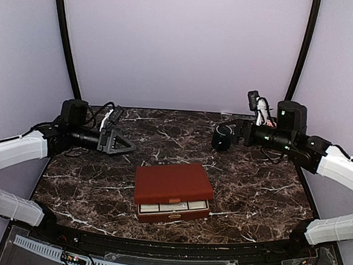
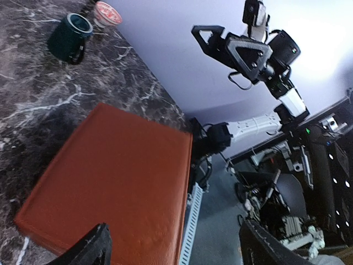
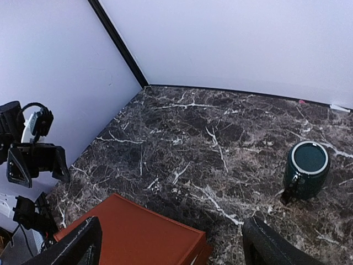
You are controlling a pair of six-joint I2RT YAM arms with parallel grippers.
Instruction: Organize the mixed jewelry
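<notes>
With left gripper [image 2: 176, 245] and right gripper [image 3: 171, 243] both released, I aim for the left end of the box [image 2: 116, 176] beneath the left.

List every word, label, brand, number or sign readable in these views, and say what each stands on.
No text can be read in any view.
The reddish-brown box: plain lid, no lettering.
The dark green mug: no print visible.
The small patterned bowl: a reddish pattern only, too blurred to show whether it holds letters.
</notes>
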